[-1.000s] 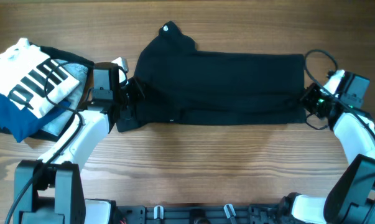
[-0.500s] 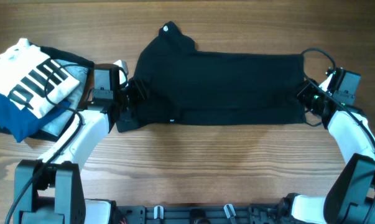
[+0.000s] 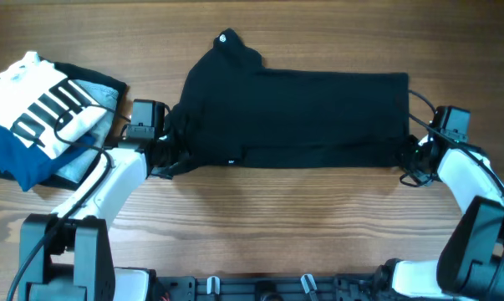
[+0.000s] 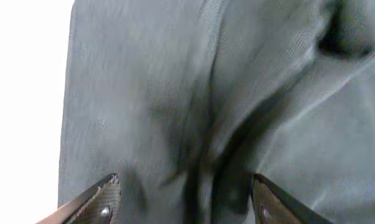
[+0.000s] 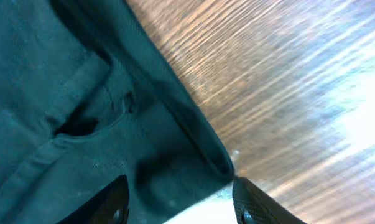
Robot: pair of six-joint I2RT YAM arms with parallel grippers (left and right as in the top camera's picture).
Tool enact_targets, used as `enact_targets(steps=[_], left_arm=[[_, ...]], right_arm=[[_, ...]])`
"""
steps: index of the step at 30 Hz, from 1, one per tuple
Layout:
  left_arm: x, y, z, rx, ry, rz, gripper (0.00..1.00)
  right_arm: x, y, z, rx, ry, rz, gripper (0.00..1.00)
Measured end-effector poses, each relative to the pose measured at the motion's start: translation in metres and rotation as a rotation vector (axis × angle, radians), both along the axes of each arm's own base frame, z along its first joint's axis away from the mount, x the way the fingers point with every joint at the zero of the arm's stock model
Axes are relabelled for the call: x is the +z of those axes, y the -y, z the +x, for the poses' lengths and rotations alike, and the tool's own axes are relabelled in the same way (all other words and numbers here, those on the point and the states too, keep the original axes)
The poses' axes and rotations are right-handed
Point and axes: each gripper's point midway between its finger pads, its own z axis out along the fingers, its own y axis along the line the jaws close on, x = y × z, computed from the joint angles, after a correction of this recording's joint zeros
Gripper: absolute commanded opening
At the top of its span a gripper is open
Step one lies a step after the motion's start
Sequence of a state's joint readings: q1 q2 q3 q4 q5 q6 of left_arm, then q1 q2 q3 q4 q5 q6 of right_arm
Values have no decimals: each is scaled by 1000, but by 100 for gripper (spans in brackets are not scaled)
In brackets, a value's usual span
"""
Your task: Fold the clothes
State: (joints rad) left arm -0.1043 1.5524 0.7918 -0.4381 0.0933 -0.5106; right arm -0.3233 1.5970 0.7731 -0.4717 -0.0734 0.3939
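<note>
Black tee (image 3: 293,113) lies flat mid-frame on worktop (image 3: 318,217). Soft, light, floppy. L end effector (image 4: 185,182) & R end effector (image 5: 180,185) both open, at its ends. Pinch the corners.

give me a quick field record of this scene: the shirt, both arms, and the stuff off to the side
black T-shirt: flat across the middle of the table, folded into a long band, with a lump at its top left
logo: small, round, white, on that lump
left arm: at the shirt's left end, jaws apart over the fabric
right arm: at the shirt's right end, jaws apart at its corner
striped white garment: left of the shirt, on top of a blue garment
fold state: partly folded, not yet compact
</note>
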Motion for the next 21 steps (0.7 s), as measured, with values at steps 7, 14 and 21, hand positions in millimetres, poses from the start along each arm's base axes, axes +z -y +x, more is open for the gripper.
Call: enact_targets(steps=[7, 14, 21], left_arm=[[-19, -3, 0, 3, 23, 16, 29], [-24, -5, -11, 5, -28, 15, 4], [-23, -19, -44, 30, -153, 10, 4]], right_arm=[[-4, -6, 20, 63, 58, 38, 4], [-9, -10, -8, -38, -87, 80, 4], [-8, -10, -43, -119, -232, 70, 4]])
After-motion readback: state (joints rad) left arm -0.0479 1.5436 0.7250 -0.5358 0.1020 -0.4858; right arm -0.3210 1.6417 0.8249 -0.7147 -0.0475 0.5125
